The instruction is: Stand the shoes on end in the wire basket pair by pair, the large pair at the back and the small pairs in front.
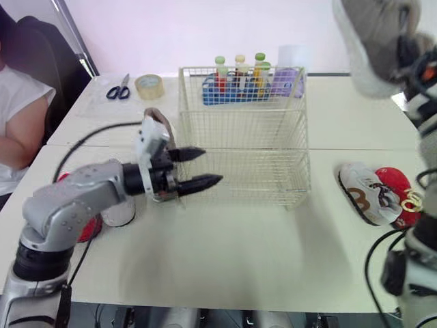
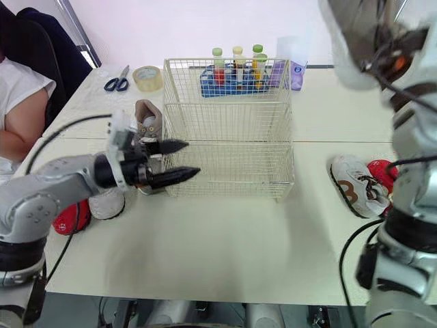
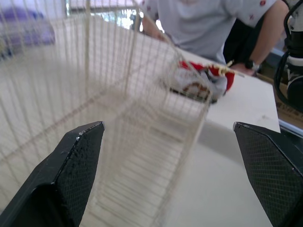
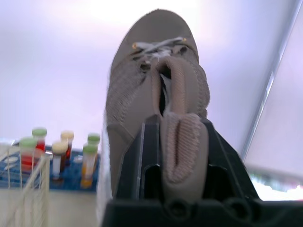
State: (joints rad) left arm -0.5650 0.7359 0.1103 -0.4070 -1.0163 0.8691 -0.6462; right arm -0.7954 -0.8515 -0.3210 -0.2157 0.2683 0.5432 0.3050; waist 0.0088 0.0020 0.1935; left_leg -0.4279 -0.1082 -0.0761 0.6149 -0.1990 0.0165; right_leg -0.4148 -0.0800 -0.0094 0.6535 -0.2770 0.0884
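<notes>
The empty wire basket point(image 1: 239, 137) stands mid-table. My left gripper point(image 1: 210, 167) is open at its front left corner, fingers pointing along the front wall, holding nothing. My right gripper point(image 4: 180, 125) is raised high at the right, shut on the heel of a large grey shoe point(image 1: 372, 41) that hangs above the table. A second grey shoe point(image 2: 149, 116) lies against the basket's left side, behind my left gripper. A small white-and-brown shoe point(image 1: 365, 195) and a small red shoe point(image 1: 399, 195) lie to the right. Another small red shoe point(image 1: 89, 225) and a small white shoe point(image 1: 119, 213) sit under my left arm.
A blue rack of capped bottles point(image 1: 239, 85) and a purple pack point(image 1: 287, 82) stand behind the basket. Tape point(image 1: 149, 86) and scissors point(image 1: 119, 89) lie at the back left. A person point(image 1: 20, 123) sits at the table's left side.
</notes>
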